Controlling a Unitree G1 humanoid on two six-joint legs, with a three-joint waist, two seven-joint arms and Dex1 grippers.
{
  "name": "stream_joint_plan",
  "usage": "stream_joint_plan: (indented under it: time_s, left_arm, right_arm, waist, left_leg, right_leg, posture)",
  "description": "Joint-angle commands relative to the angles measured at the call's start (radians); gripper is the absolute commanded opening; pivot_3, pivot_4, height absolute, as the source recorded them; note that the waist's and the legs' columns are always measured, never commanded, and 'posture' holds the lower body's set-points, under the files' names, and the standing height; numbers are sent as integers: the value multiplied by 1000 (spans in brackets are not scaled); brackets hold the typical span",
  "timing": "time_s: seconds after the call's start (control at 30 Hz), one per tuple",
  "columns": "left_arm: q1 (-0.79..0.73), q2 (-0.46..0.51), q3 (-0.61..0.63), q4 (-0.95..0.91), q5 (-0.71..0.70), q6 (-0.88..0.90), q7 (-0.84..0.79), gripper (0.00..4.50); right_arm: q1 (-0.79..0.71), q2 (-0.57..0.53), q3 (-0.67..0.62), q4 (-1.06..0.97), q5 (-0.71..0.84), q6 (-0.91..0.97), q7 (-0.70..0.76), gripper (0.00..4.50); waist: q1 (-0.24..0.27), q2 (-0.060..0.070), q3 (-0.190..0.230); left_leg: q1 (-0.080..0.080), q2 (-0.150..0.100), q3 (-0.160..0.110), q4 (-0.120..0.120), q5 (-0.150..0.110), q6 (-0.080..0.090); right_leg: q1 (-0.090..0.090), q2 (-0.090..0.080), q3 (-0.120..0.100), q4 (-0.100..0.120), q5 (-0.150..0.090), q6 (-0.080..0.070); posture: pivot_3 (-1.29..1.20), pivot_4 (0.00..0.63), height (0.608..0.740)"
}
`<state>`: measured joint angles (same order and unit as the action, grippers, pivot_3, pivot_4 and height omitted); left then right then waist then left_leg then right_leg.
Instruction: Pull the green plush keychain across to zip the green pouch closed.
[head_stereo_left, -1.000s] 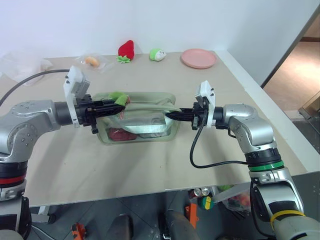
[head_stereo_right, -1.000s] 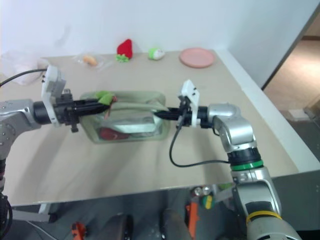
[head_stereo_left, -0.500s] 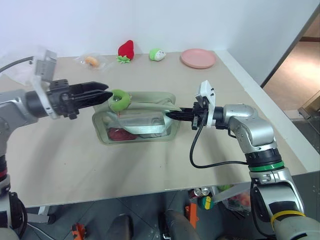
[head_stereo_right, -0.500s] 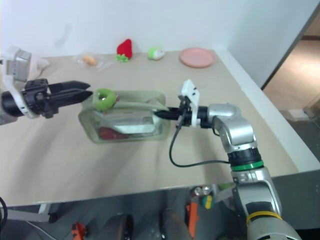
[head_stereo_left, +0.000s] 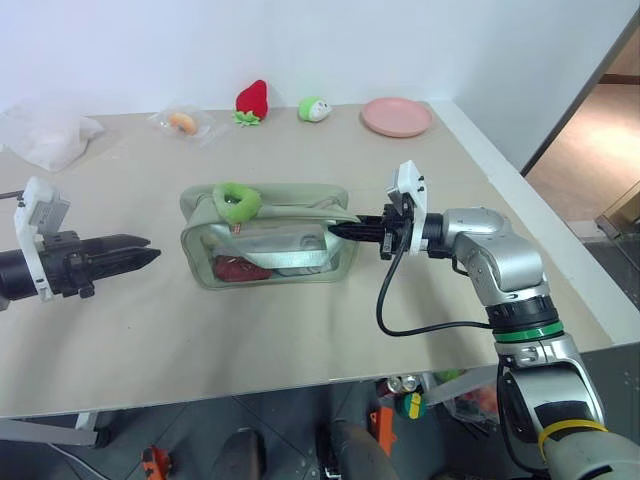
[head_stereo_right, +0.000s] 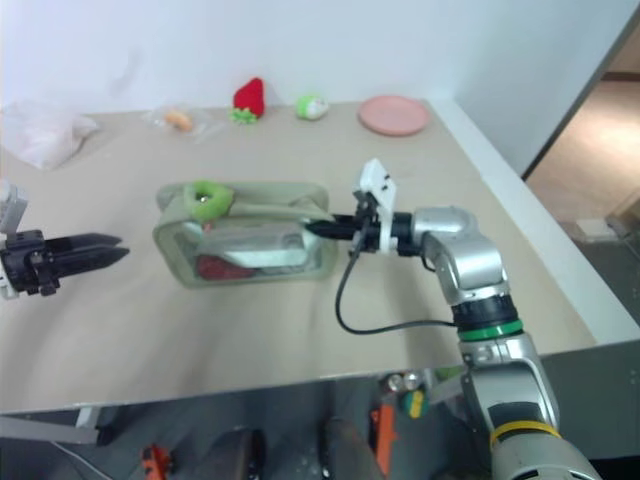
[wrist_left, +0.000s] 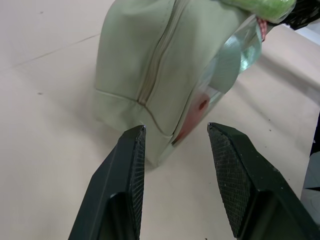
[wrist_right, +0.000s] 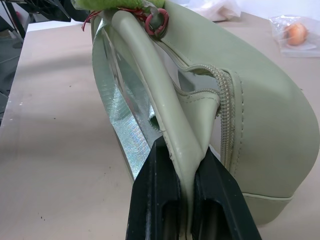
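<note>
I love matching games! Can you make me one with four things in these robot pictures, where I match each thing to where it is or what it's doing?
Things:
1. fuzzy green ring
2. pink plate
3. right gripper
4. left gripper

Places or states:
a. at the far side of the table, near the wall
b. open, apart from the pouch, holding nothing
c. on top of the pouch at its left end
d. shut on the pouch's strap

Pairs: 1-c, 2-a, 3-d, 4-b
</note>
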<state>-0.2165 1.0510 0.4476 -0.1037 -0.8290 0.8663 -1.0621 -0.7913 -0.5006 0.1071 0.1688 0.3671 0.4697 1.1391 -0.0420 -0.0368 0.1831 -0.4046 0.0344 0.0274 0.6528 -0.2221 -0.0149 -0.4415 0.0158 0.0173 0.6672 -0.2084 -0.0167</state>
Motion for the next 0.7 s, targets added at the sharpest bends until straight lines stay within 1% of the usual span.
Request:
stream_joint_plan:
  time_s: [0.03,0.2,0.5,0.6,0.67,0.7]
  left_arm:
    - [-17,-24,-2,-18,0,-26,2,2031]
    - [-84,-69,-81,-19,12,-29,18,2031]
    - [-185,-135,-196,51,105,-107,16,2031]
    - [-209,-157,-194,63,98,-124,6,1301]
    - [-213,-162,-194,56,93,-122,0,571]
    - [-212,-163,-194,51,93,-122,0,290]
  right_arm:
    - [-15,2,-2,-8,7,-8,14,0]
    - [-12,0,-6,-16,6,-6,15,0]
    - [-8,-7,-10,-26,8,2,12,0]
    - [-4,-9,-10,-32,9,6,11,0]
    - [-3,-10,-11,-34,9,7,10,0]
    - [-1,-11,-11,-37,10,9,9,0]
  waist:
    - [0,0,0]
    - [0,0,0]
    - [-1,0,0]
    - [-1,0,0]
    - [-1,0,0]
    - [-1,0,0]
  left_leg:
    - [0,0,0,0,0,0]
    - [0,-1,0,0,0,0]
    - [-1,-2,0,0,0,0]
    - [-1,-2,0,0,0,0]
    - [-1,-2,0,0,0,0]
    - [-1,-2,0,0,0,0]
  right_leg:
    - [0,0,0,0,0,0]
    - [0,-1,0,0,0,0]
    - [0,0,0,0,0,1]
    - [0,0,0,0,0,1]
    - [0,0,0,0,0,1]
    - [0,0,1,0,0,1]
  posture:
    - [0,150,740]
    - [0,150,740]
    - [0,150,740]
    - [0,150,740]
    - [0,150,740]
    - [0,150,740]
